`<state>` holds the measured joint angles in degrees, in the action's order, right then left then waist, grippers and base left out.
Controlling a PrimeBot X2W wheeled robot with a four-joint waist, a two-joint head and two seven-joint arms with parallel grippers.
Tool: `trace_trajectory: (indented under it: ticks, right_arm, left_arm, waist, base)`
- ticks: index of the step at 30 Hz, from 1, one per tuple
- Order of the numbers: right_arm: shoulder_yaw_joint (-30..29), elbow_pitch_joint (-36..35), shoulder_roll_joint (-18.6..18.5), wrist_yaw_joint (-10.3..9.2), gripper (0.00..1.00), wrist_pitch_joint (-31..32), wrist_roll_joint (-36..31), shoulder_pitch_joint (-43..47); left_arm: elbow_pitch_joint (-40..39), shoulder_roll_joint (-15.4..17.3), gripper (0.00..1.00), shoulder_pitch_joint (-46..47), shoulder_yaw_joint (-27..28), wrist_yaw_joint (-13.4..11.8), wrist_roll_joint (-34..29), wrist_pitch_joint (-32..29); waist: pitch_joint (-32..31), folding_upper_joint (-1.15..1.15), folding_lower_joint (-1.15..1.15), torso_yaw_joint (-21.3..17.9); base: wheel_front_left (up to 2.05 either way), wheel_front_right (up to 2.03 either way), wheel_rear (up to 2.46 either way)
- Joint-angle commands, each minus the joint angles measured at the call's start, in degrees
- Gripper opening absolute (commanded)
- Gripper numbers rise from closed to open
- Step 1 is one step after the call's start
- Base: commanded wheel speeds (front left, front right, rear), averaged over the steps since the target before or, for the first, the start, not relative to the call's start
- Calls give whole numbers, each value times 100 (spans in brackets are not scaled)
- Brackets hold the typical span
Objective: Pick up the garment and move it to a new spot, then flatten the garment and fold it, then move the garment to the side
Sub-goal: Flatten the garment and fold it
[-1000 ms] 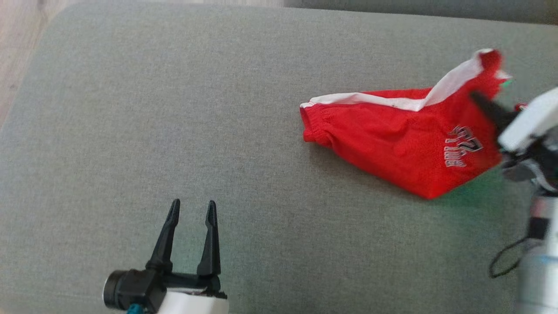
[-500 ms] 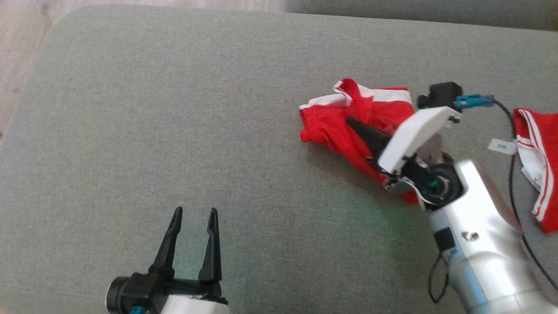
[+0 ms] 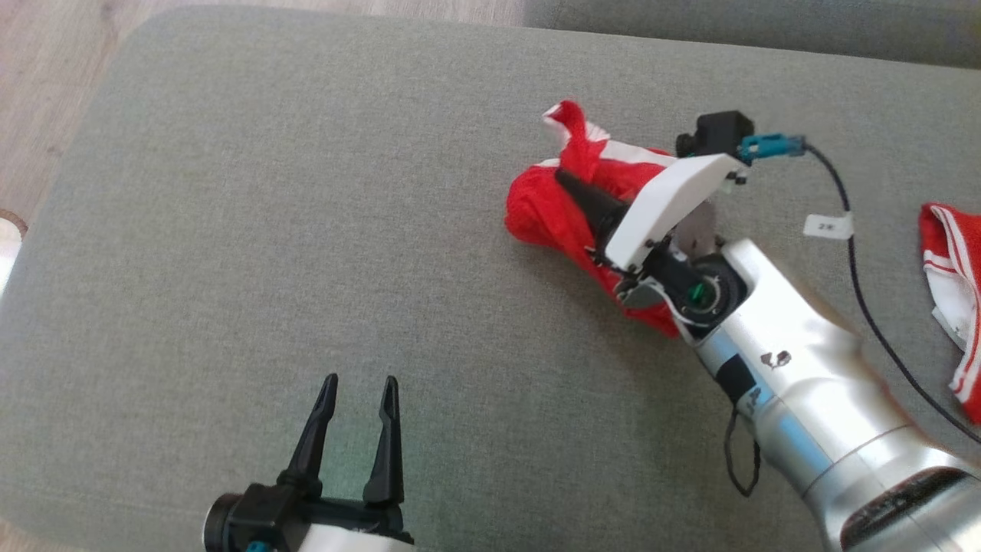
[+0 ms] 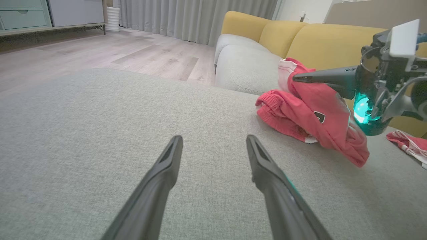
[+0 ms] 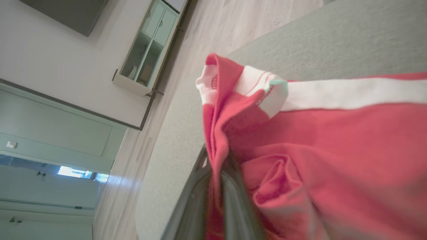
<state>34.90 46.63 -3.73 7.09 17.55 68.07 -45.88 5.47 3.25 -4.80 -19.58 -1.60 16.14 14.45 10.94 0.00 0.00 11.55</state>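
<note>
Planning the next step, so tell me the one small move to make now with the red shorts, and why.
Probably lay the held end of the red mesh shorts with a white side stripe down over the rest to finish the fold. The right hand is shut on a raised bunch of the cloth while the rest lies crumpled, and the open left hand hovers apart.

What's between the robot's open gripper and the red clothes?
Nothing but bare grey cushion lies between the left gripper and the red garment; the head view and left wrist view both show it.
</note>
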Motion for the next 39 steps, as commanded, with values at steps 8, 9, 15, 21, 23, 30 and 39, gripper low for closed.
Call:
trace_trajectory:
  ticks: [8,9,15,21,23,30,39]
  right_arm:
    - [1121,-454,85,40,100,-526,1011,-165]
    - [1284,-549,85,40,100,-578,1112,-143]
    - [1873,-850,85,40,100,-1540,772,-165]
    - [1642,-329,-300,40,100,-3029,-1198,-65]
    - [1321,-327,-513,40,100,-3181,-1698,158]
    - [-696,-1326,-1228,40,100,-3252,-3638,1692]
    - [-2628,-2502,-897,40,100,-3251,-5354,3740]
  left_arm:
    - [-116,-36,100,86,184,-77,23,55]
    - [-115,-36,100,77,193,-83,26,55]
    - [-175,-36,100,-16,269,-129,33,55]
    - [-289,-37,100,-214,479,-181,24,55]
    - [-323,-37,100,-305,571,-196,26,55]
    - [-471,-37,100,-579,882,-190,-99,55]
    - [-562,-37,100,-873,1169,-94,-309,55]
  waist:
    - [-99,0,0,-127]
    - [-122,0,0,-152]
    - [-231,0,0,-304]
    - [-456,0,0,-492]
    - [-547,0,0,-578]
    - [-829,0,0,-828]
    - [-1094,0,0,-846]
  base:
    - [0,0,0]
    - [0,0,0]
    - [0,0,0]
    - [0,0,0]
    - [0,0,0]
    - [0,0,0]
    - [0,0,0]
